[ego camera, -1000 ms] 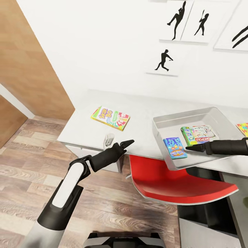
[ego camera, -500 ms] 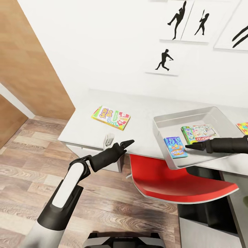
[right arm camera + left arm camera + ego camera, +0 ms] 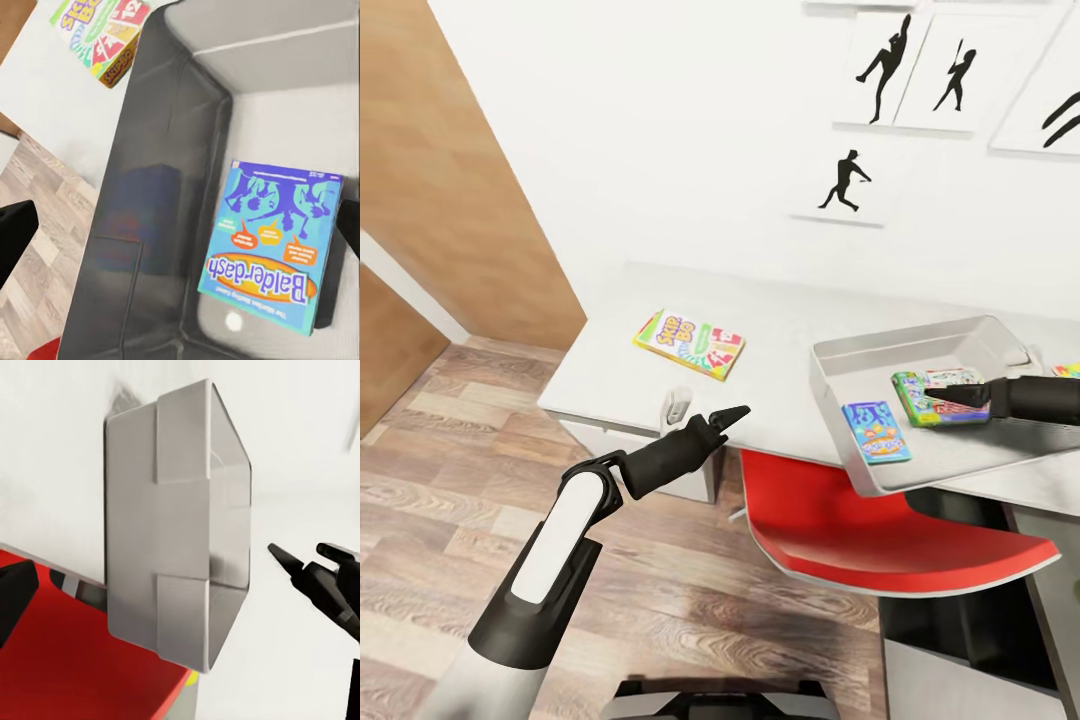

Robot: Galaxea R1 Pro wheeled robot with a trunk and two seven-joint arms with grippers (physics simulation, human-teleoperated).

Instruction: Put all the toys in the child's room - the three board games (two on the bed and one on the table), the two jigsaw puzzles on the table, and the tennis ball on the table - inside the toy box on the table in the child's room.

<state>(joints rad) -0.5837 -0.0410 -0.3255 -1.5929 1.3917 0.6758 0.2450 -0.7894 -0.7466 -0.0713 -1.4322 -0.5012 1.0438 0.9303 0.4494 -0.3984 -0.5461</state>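
Note:
The pale grey toy box (image 3: 838, 392) stands on the light grey table (image 3: 610, 370), partly over its front edge. Inside lie the light-blue board game (image 3: 876, 431) (image 3: 274, 240) and the green-edged Monopoly game (image 3: 922, 397). The slim yellow-red-green game (image 3: 690, 343) (image 3: 101, 37) lies flat on the table to the box's left. A jigsaw puzzle's corner (image 3: 1068, 371) shows at the right edge. My right gripper (image 3: 936, 394) hovers open and empty over the Monopoly game. My left gripper (image 3: 732, 413) hangs open and empty before the table's front edge. A yellow-green sliver (image 3: 193, 679) shows past the box's corner; I cannot tell whether it is the tennis ball.
A red chair (image 3: 880, 530) sits under the table below the toy box. A small white object (image 3: 678, 405) stands at the table's front edge beside my left gripper. A brown door (image 3: 440, 170) is at the left, with wood-plank floor (image 3: 460, 500) below.
My right gripper has drawn back across the toy box, from over the light-blue game to over the Monopoly game. The head view has shifted slightly. The left arm has not moved.

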